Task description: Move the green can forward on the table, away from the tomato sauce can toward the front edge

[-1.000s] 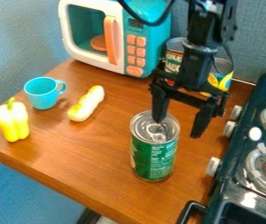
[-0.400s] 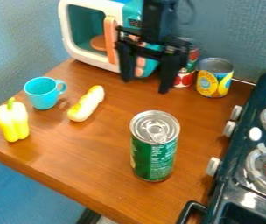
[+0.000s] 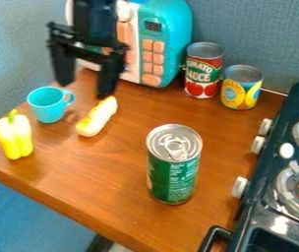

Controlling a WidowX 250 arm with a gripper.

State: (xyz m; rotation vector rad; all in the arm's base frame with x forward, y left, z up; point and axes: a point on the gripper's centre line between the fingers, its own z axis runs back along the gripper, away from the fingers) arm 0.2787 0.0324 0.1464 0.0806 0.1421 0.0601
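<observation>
Black two-finger gripper [image 3: 85,89]: fingers spread, nothing grasped. In view it's just beyond the turquoise plastic cup [image 3: 45,104] and the pale-yellow elongated toy food [image 3: 96,118], one fingertip by the food's far end; height above the wooden table [image 3: 106,172] and contact: can't tell. Both items on table, cup upright, food lying slantwise beside it. Handling, my judgement: keep fingers wide and clear of cup handle; for the food, line up across its narrow middle, come straight down, squeeze lightly, as it may roll; for the cup, straddle wall or rim squarely, or it may tip.

Labels: green-wrapped metal can [image 3: 173,170], small pale print, too fine. Red-and-green can [image 3: 203,69], large pale lettering over tomato pictures. Yellow-and-blue can [image 3: 241,87], lettering on a curved band. Turquoise-and-white toy microwave [image 3: 172,29], small dark display, marks unclear. Yellow toy pepper [image 3: 14,137], no label seen.
</observation>
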